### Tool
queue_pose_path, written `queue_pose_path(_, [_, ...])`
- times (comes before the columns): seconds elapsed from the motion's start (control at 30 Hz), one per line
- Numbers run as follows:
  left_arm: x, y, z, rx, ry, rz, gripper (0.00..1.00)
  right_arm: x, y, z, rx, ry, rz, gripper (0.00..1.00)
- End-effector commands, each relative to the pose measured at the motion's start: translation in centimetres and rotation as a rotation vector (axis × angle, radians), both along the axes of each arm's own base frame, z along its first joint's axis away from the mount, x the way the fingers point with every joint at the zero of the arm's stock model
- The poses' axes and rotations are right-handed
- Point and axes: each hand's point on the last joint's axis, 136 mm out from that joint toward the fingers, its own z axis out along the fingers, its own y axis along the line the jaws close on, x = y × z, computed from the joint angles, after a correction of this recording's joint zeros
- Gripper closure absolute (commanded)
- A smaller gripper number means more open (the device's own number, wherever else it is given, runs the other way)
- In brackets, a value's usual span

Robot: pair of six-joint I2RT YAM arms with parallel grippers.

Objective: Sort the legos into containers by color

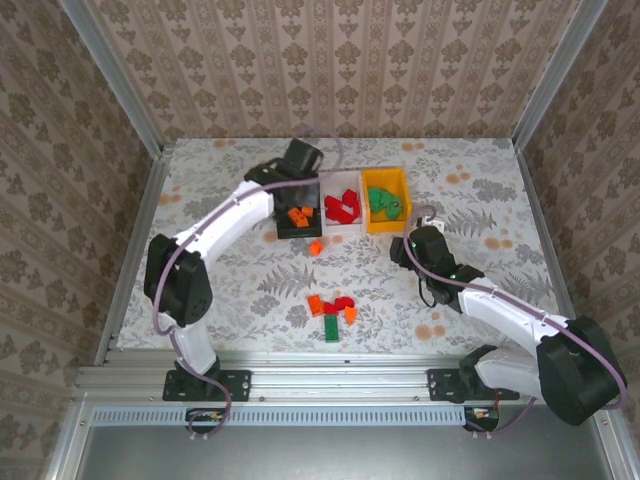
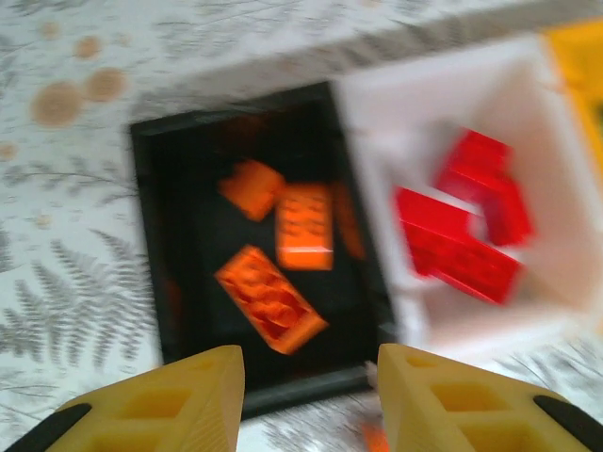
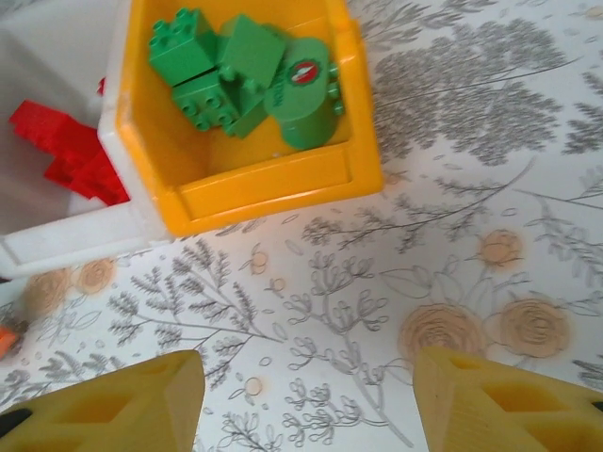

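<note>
The worktop (image 1: 500, 210) wears a pale covering printed with grey ferns and tan flowers. Toward its far edge, about midway between the side edges, three small rectangular open-topped plastic bins stand side against side in a row: a black bin (image 1: 298, 234), a white bin (image 1: 342, 229) and an orange-yellow bin (image 1: 386, 227), all smooth-walled.

In the black bin lie three studded orange bricks (image 2: 304, 224), blocky and oblong, each turned at a different angle. The white bin holds a heap of red bricks (image 2: 462, 254), blurred in the left wrist view. The orange-yellow bin holds green bricks (image 3: 203, 61) piled against its far wall, next to a green rounded piece (image 3: 306, 94) bearing a small oval sticker.

The left claw (image 2: 311, 400) hangs above the black bin's near wall, its yellow hollow-cored fingers (image 2: 179, 400) partly open with nothing between them. The right claw (image 3: 306, 400) hovers over bare worktop just in front of the orange-yellow bin, likewise partly open and empty.

Loose on the worktop are a single small orange brick (image 1: 316, 247) just in front of the black bin and, closer to the near edge at about mid-width, a tight cluster (image 1: 333, 312) of orange, red and green bricks lying against one another
</note>
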Motion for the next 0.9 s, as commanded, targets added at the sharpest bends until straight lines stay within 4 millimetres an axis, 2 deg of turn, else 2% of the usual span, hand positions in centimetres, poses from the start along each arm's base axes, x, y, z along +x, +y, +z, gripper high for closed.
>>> queue_pose_path(0.0, [-0.2,1.1,-4.6,0.069,0.169,-0.011,0.57,0.3,3.0,0.1,0.059,-0.003,0.14,0.38])
queue_pose_path(0.1, [1.2,0.9,-5.3,0.112,0.188,-0.011,0.57,0.3,4.1,-0.3,0.053,0.015,0.175,0.37])
queue_pose_path(0.23, [2.2,1.0,-6.2,0.145,0.214,0.006,0.57,0.3,4.2,-0.2,0.039,0.014,0.181,0.37])
queue_pose_path(0.3, [1.6,0.9,-6.0,0.144,0.219,0.009,0.57,0.2,4.1,-0.1,0.03,0.009,0.18,0.37])
queue_pose_path(0.37, [0.1,0.4,-4.7,0.146,0.185,-0.019,0.5,0.1,3.9,0.0,0.018,0.008,0.175,0.37])
queue_pose_path(0.43, [-2.2,0.5,-2.9,0.168,0.145,-0.04,0.44,0.0,3.9,0.1,0.014,0.011,0.174,0.37])
queue_pose_path(0.5, [-5.1,1.4,-1.5,0.185,0.109,-0.032,0.35,-0.2,4.1,0.4,0.014,0.004,0.184,0.37])
queue_pose_path(0.57, [-8.3,2.7,-1.2,0.176,0.11,-0.013,0.26,-0.3,4.3,0.7,0.012,-0.003,0.192,0.37])
queue_pose_path(0.63, [-12.3,4.7,-1.6,0.17,0.15,0.033,0.25,-0.4,4.3,1.0,-0.002,-0.013,0.193,0.37])
queue_pose_path(0.73, [-18.3,5.9,-2.8,0.095,0.236,0.031,0.24,-0.6,4.1,1.3,-0.007,-0.021,0.19,0.37])
queue_pose_path(0.83, [-23.7,7.2,-5.9,0.089,0.352,0.03,0.25,-0.6,4.2,1.4,0.0,-0.025,0.19,0.37])
queue_pose_path(0.87, [-24.9,7.6,-6.6,0.101,0.377,0.029,0.26,-0.7,4.3,1.4,0.001,-0.024,0.191,0.37])
